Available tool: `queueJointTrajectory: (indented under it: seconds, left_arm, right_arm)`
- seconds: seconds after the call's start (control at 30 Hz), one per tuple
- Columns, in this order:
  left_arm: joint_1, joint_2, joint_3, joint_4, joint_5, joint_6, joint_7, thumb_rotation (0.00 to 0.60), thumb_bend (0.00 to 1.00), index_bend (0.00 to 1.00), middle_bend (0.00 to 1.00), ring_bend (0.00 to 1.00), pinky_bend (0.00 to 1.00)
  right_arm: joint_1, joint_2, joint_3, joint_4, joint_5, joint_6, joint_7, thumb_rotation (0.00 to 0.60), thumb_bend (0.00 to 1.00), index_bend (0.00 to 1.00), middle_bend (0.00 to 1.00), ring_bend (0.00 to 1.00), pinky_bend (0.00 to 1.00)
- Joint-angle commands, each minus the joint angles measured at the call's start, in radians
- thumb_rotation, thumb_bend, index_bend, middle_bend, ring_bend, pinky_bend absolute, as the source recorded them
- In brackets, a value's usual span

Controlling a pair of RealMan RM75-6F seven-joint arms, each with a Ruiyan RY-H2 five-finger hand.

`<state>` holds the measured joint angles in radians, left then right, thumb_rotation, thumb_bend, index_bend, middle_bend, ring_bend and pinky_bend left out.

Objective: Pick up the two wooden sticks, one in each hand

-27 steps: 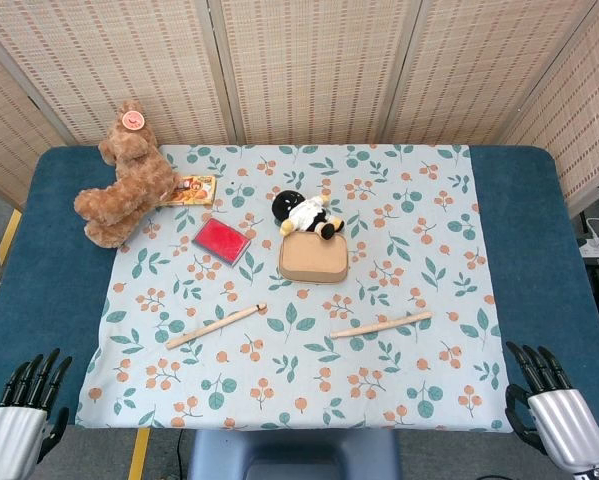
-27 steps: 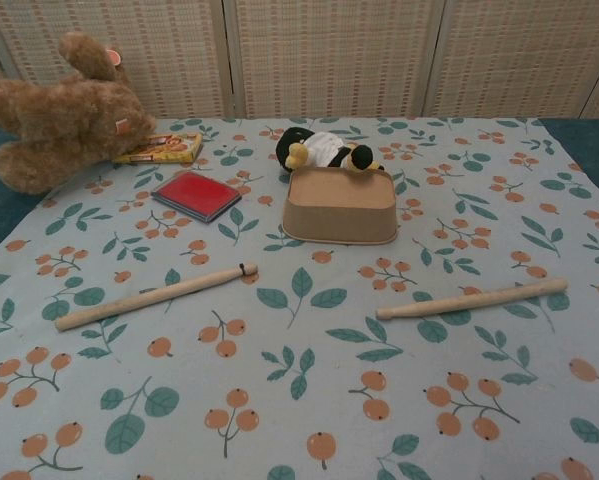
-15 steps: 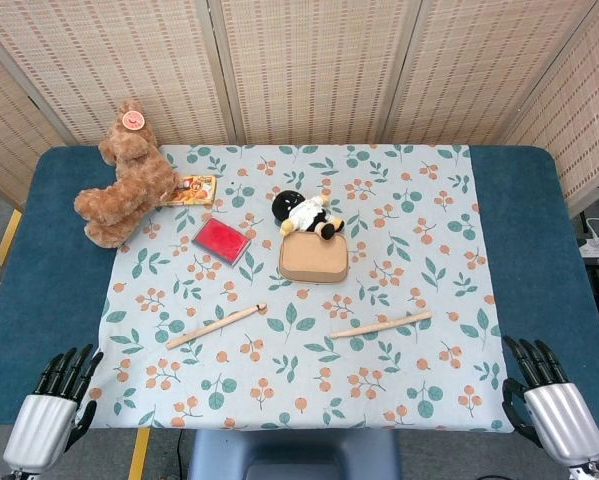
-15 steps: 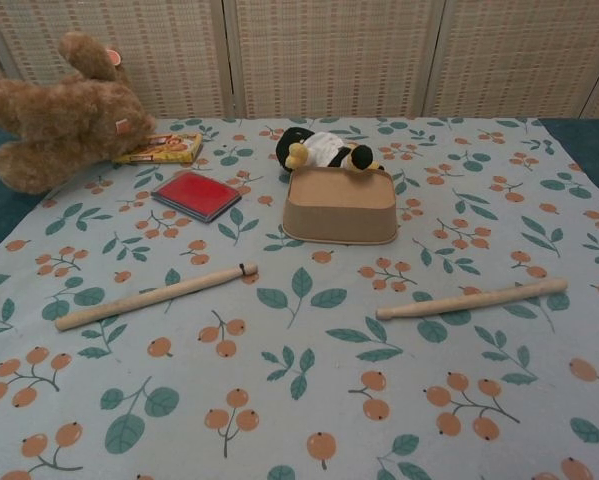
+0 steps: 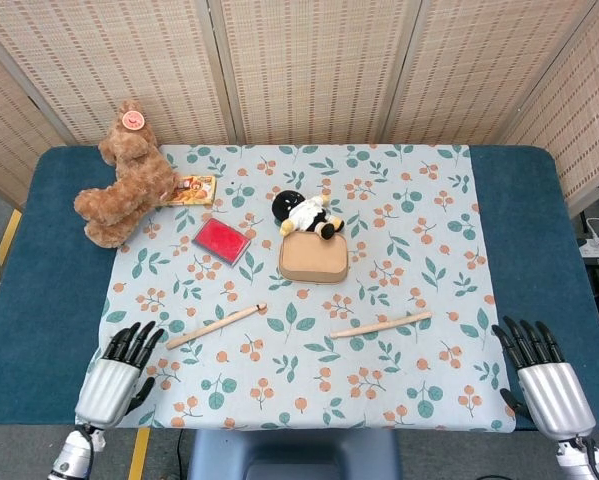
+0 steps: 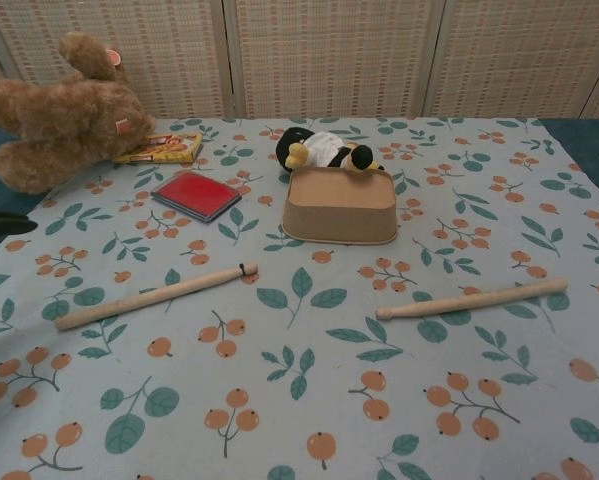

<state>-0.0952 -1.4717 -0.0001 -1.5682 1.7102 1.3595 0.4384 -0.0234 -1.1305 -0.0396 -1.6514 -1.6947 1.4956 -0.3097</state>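
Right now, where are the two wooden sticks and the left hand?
left wooden stick (image 5: 216, 326), head view, middle of its shaft.
right wooden stick (image 5: 381, 324), head view, middle of its shaft.
left hand (image 5: 112, 380), head view, back of the hand, fingers spread, holding nothing.

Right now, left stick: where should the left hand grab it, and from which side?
Grip the left stick on the bare shaft near its lower left end, probably from above. It lies flat on the cloth, slanting up to the right, so fingers should straddle it across its length. That end is closest to the left hand, which is open and not touching it.
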Motion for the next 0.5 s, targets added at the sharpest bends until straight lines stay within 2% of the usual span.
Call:
queueJointTrajectory:
  seconds: [0.03,0.3,0.5]
  left_arm:
    - [-0.051,-0.122,-0.025,0.057,-0.048,-0.075,0.091,0.600,0.37,0.06,0.04,0.01,0.15]
    - [-0.100,-0.271,-0.063,0.151,-0.101,-0.095,0.160,0.600,0.37,0.08,0.10,0.01,0.15]
    - [-0.143,-0.369,-0.094,0.276,-0.143,-0.120,0.213,0.600,0.37,0.17,0.20,0.06,0.15]
  right_arm:
    - [0.025,-0.009,0.014,-0.014,0.026,-0.042,-0.042,0.600,0.11,0.00,0.00,0.00,0.00]
    - [0.066,-0.008,0.038,-0.017,0.077,-0.101,-0.081,0.600,0.11,0.00,0.00,0.00,0.00]
    - [0.089,-0.013,0.043,0.000,0.112,-0.142,-0.080,0.600,0.11,0.00,0.00,0.00,0.00]
